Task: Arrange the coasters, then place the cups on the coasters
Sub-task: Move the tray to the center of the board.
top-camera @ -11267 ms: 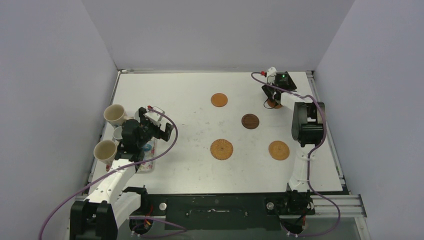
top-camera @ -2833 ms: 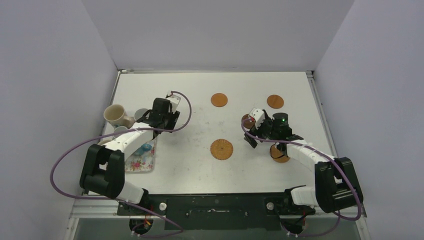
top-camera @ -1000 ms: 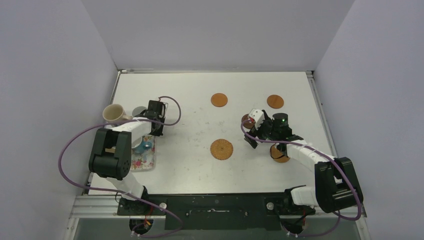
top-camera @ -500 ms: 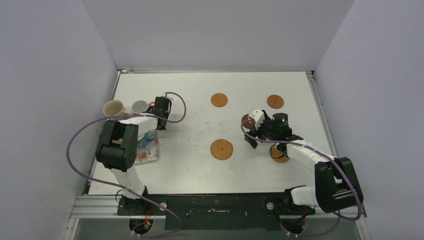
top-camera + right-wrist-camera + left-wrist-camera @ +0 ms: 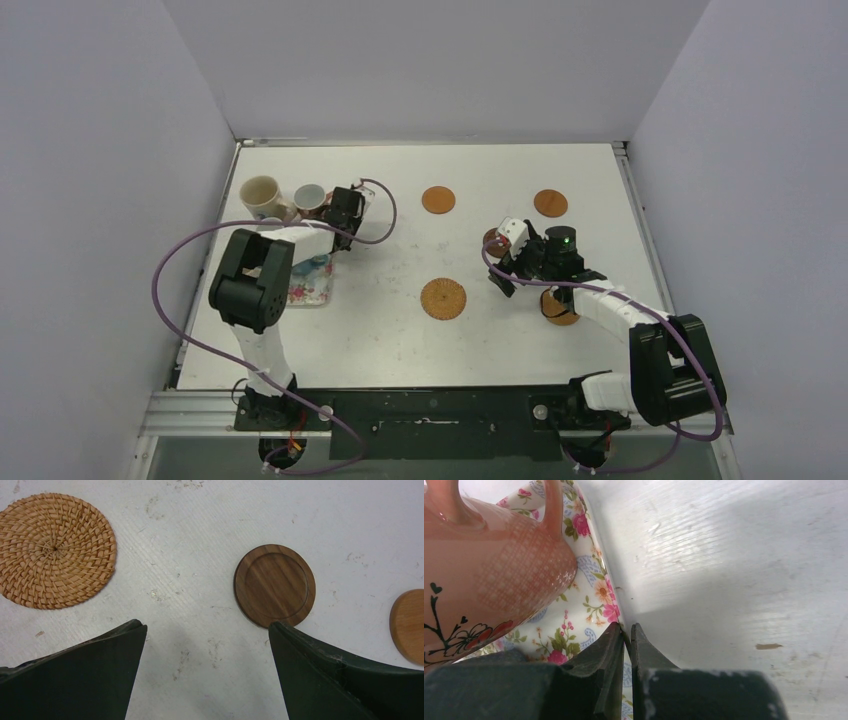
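My left gripper (image 5: 626, 630) (image 5: 345, 215) is shut on the rim of the floral tray (image 5: 589, 570) (image 5: 312, 280). A salmon-pink cup (image 5: 489, 580) sits on the tray right beside the left finger. The top view shows a cream cup (image 5: 262, 196) and another cup (image 5: 310, 199) at the tray's far end. My right gripper (image 5: 207, 630) (image 5: 505, 262) hangs open over bare table, with a woven coaster (image 5: 55, 550) (image 5: 443, 298) on its left. A dark brown coaster (image 5: 275, 585) (image 5: 493, 238) lies at its right fingertip, and a smooth orange coaster (image 5: 410, 625) further right.
Two small orange coasters (image 5: 438, 199) (image 5: 550, 203) lie toward the back of the table. Another orange coaster (image 5: 558, 308) is partly hidden under my right arm. The left arm's purple cable loops over the table's left side. Grey walls enclose the table on three sides.
My left arm has swung toward the back and right, dragging the tray and its cups along. The right arm has moved across the table with its jaws open.
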{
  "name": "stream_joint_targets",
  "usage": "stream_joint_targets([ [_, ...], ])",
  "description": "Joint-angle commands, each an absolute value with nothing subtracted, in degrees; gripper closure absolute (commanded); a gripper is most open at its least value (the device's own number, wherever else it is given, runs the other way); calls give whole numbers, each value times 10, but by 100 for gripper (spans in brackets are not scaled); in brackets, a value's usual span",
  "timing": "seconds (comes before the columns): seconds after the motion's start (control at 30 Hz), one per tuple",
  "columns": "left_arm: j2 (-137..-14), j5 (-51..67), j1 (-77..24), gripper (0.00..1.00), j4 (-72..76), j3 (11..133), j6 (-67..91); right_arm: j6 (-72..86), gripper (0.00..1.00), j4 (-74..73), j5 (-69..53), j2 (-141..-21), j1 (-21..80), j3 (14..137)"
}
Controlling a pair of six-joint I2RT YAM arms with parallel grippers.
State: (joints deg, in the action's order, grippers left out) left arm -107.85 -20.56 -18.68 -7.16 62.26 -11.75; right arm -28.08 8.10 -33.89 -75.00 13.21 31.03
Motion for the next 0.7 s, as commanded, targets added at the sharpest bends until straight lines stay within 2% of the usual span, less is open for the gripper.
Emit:
stream_joint_targets([
  [0.0,-1095,-148,-207,100,-30,619,-133,-290,0,93,-354,-744,136,316],
  [0.47,-1137,-177,-186,100,-35,683,-169,-287,0,94,-347,-746,136,318],
  [0.67,-1126,-172,-187,100,-32,672,-182,-287,0,94,-348,-744,136,316],
])
